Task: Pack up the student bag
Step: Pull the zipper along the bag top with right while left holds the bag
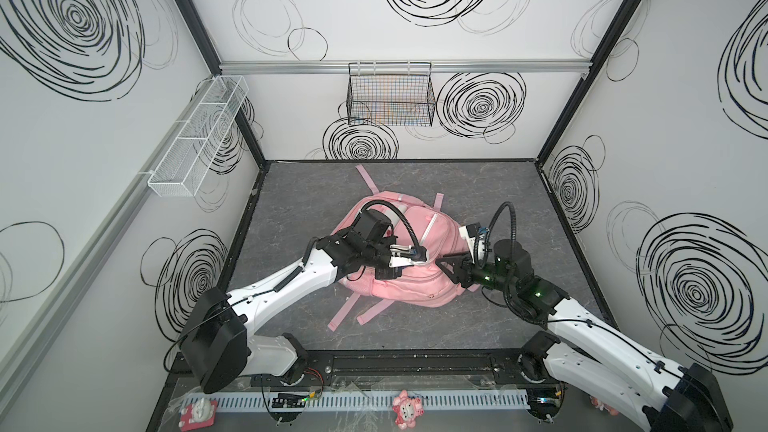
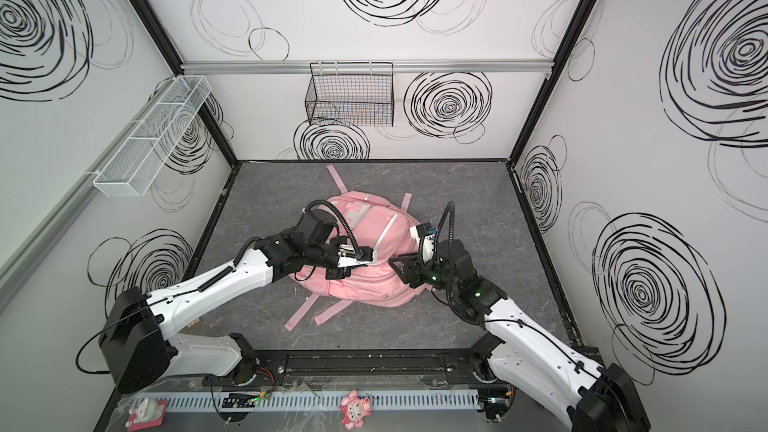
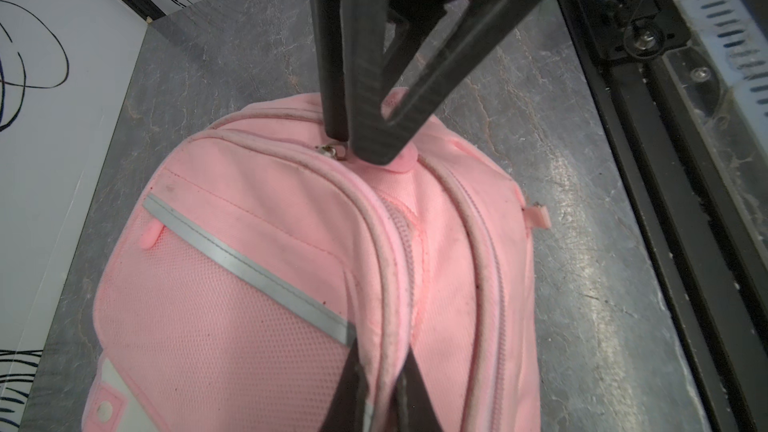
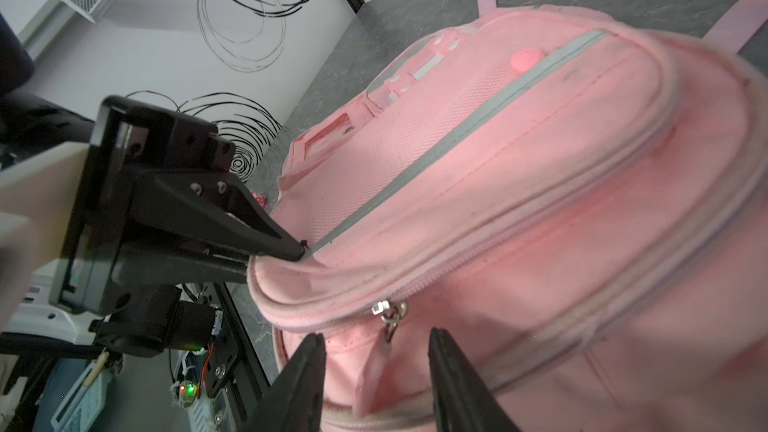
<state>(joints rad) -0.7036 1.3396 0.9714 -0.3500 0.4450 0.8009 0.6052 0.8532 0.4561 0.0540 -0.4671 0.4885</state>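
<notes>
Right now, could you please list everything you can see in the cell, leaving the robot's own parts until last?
student bag: one, pink, lying mid-table
zip pull: one, silver, on the bag
mesh basket: one, white, left wall
wire basket: one, black, back wall
toys: at least two, pink and white, front edge
table: one, grey marbled, under the bag
left claw: one, black, shut on the bag's fabric edge
right claw: one, black, open astride the zip pull
</notes>
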